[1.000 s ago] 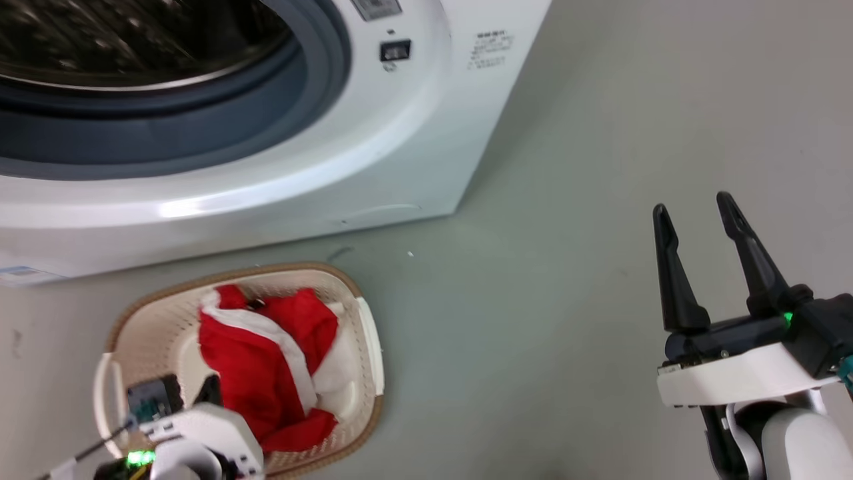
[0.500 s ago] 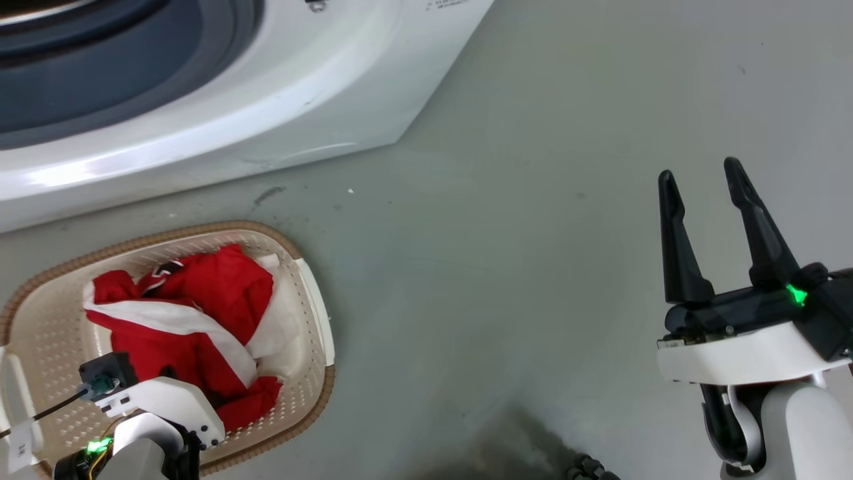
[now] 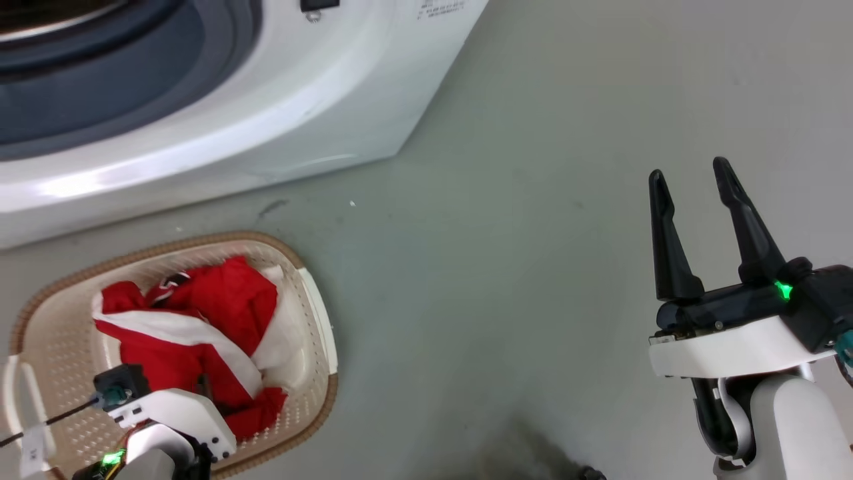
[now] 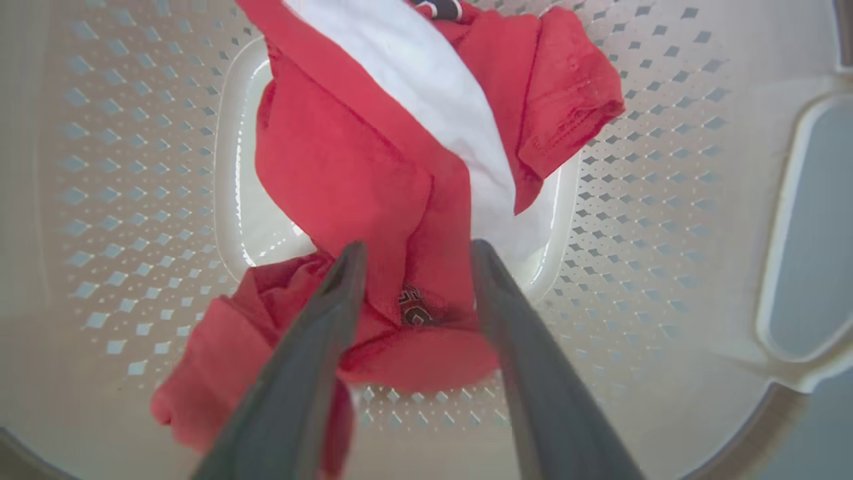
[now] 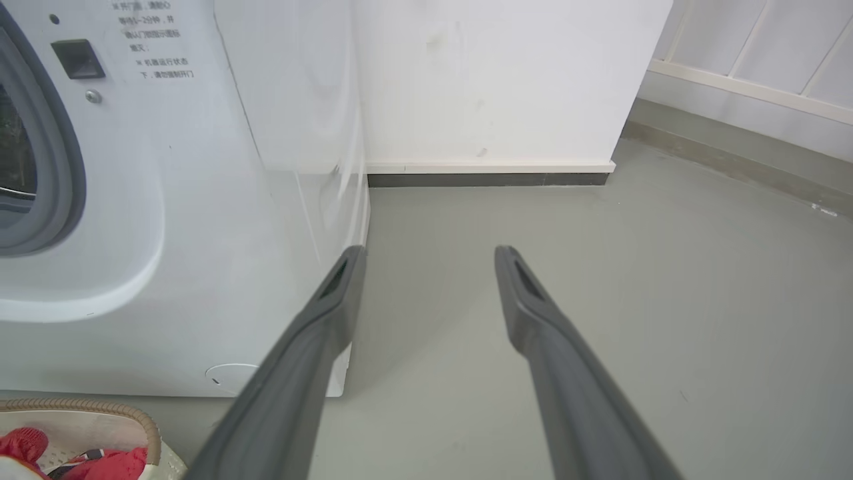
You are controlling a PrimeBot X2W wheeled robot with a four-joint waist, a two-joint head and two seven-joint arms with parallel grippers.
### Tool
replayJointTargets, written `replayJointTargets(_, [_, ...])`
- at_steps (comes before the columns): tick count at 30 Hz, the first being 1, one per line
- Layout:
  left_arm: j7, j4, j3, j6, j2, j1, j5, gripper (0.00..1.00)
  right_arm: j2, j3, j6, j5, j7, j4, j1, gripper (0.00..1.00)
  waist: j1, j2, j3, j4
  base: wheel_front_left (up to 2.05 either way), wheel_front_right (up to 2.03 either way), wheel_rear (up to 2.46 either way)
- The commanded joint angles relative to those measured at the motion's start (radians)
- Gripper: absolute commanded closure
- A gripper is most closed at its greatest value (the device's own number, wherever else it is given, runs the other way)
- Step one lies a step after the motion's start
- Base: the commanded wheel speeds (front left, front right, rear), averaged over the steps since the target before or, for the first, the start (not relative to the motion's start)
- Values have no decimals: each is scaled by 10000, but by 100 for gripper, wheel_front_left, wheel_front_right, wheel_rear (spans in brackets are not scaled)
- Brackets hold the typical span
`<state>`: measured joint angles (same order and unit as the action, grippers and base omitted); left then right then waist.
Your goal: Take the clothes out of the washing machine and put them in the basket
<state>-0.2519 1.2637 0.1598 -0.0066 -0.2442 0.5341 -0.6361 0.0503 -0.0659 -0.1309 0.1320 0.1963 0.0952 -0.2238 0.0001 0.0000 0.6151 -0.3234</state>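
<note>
Left wrist view: left tool (image 4: 413, 260) spread wide, gripping nothing. Red fold of clothes (image 4: 346, 167) lies between its tips and beyond them. Clothes are a crumpled red heap with white band across and small printed badge near tips, all inside basket (image 4: 133, 167).

Head view adds: right tool (image 3: 688, 172) spread wide, empty, over floor (image 3: 533, 233), well apart from basket.

Right wrist view adds: washing machine (image 5: 200, 200) left of and beyond right tool, grey porthole gasket at its far left, white wall (image 5: 493, 80) farther back.
</note>
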Motion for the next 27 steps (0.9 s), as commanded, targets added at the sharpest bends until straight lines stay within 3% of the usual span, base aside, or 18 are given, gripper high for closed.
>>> replayJointTargets(1, [-83,-9,55,1,48,-152,102,0,-2,2,3,-48,14,-57,85,0,-1,0,-527,229,0,0,0])
replayJointTargets(12, [-143,-2015,-294,224,119,-837,829,0,-1,102,3,-279,-330,-161,555,0,-1,0,-2400,954,0,0,0])
replayJointTargets(27, [-134,-6843,-1647,422,936,-2553,2976,0,-5,554,3,-567,-1071,207,1756,0,-1,0,-4342,1859,0,0,0])
